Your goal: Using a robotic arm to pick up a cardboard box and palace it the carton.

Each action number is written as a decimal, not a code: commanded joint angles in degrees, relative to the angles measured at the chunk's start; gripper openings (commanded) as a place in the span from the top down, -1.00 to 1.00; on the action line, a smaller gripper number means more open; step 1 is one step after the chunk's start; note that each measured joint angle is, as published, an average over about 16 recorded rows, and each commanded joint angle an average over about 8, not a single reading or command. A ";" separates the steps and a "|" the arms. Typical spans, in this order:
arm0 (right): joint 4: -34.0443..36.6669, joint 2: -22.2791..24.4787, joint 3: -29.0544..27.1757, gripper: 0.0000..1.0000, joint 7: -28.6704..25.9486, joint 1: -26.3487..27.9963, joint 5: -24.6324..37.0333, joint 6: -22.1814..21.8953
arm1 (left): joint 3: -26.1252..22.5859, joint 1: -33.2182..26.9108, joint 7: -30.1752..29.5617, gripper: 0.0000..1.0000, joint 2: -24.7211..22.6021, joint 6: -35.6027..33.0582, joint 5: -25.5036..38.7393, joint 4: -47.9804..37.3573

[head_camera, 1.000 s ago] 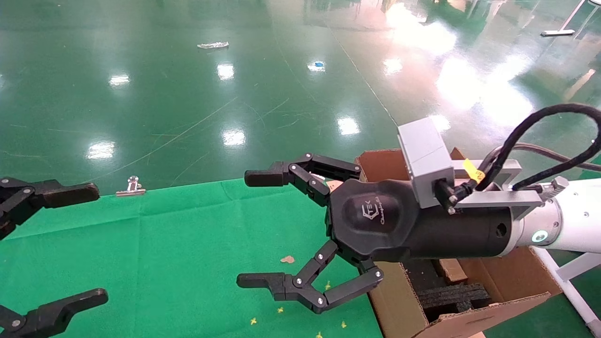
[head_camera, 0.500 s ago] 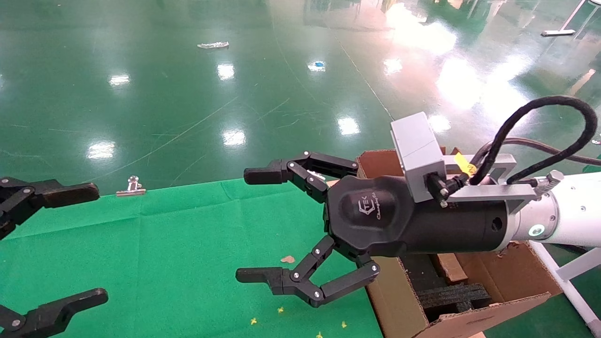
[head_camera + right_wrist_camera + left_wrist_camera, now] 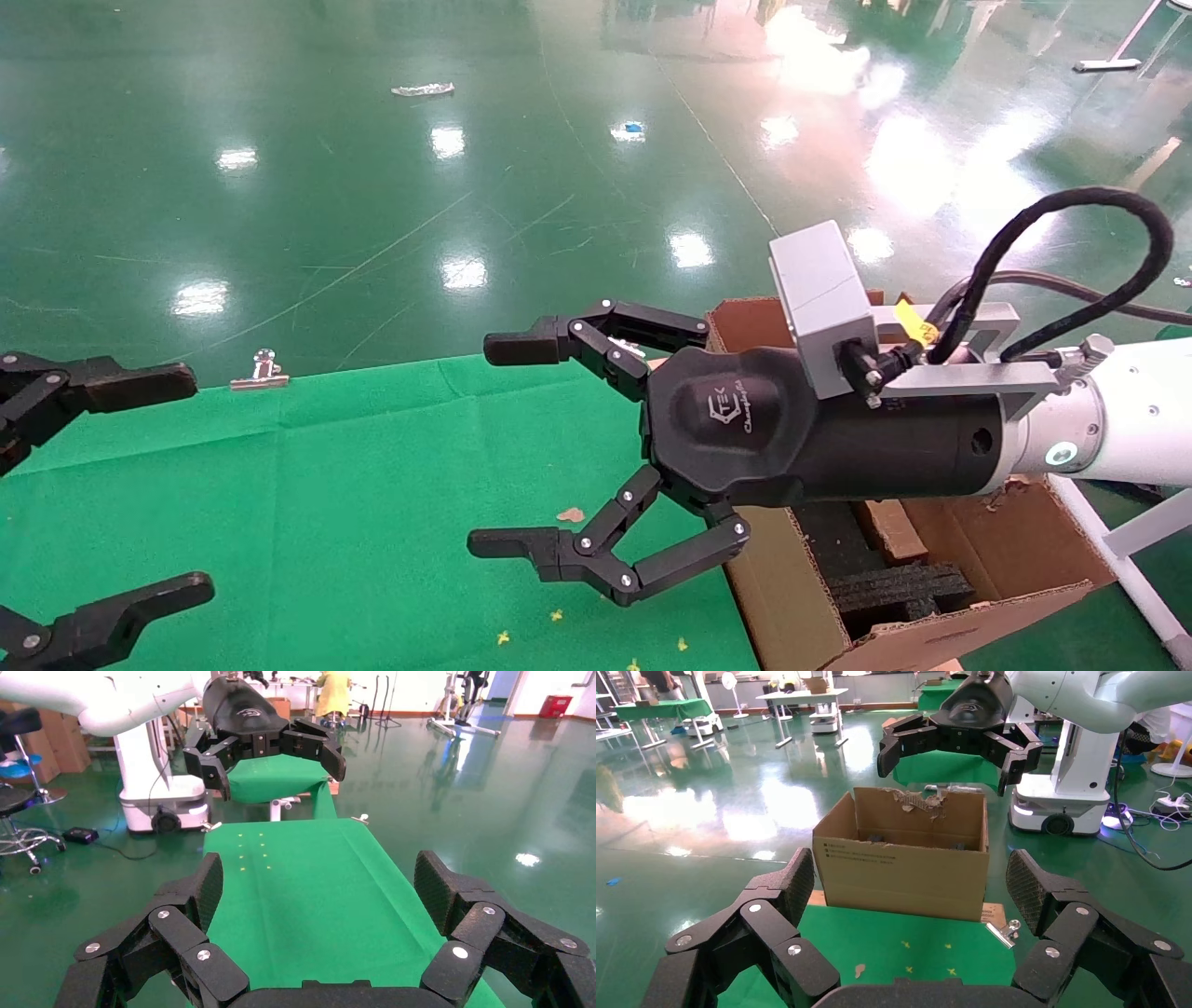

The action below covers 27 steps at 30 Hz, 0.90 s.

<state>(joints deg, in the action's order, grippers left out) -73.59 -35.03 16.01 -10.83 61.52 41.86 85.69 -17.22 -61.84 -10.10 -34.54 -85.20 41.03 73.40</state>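
My right gripper (image 3: 503, 445) is open and empty, held over the green table just left of the carton (image 3: 987, 559). Its white arm and black wrist reach across the carton's opening. The carton is a large brown box with a ragged far flap (image 3: 905, 864) and black foam (image 3: 894, 587) inside. Beside the foam, a narrow brown end of the cardboard box (image 3: 890, 529) shows inside the carton; the wrist hides the rest. The left wrist view shows the right gripper (image 3: 954, 741) above the carton. My left gripper (image 3: 186, 483) is parked open at the table's left edge.
A green cloth (image 3: 326, 485) covers the table, with a silver binder clip (image 3: 261, 371) on its far edge. A brown scrap (image 3: 570, 514) and small yellow marks lie near the carton. Flat cardboard (image 3: 994, 914) pokes out under the carton. Shiny green floor lies beyond.
The right arm has shifted slightly left and up over the carton, its gripper still open. The left gripper has not moved.
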 commanded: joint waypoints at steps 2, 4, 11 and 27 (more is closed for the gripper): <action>0.01 0.01 0.07 -1.00 -0.03 0.08 0.04 -0.01 | 0.00 0.00 0.00 -1.00 0.00 0.00 0.00 0.00; 0.02 0.02 0.10 -1.00 -0.04 0.12 0.05 -0.02 | 0.00 0.00 0.00 -1.00 0.00 0.00 0.00 0.00; 0.05 0.04 0.18 -1.00 -0.06 0.20 0.07 -0.04 | 0.00 0.00 0.00 -1.00 0.00 0.00 0.00 0.00; 0.09 0.05 0.24 -1.00 -0.12 0.27 0.12 -0.08 | 0.00 0.00 0.00 -1.00 0.00 0.00 0.00 0.00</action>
<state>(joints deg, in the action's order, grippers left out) -73.50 -34.98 16.25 -10.94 61.79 41.98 85.61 -17.22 -61.84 -10.11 -34.54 -85.20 41.03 73.40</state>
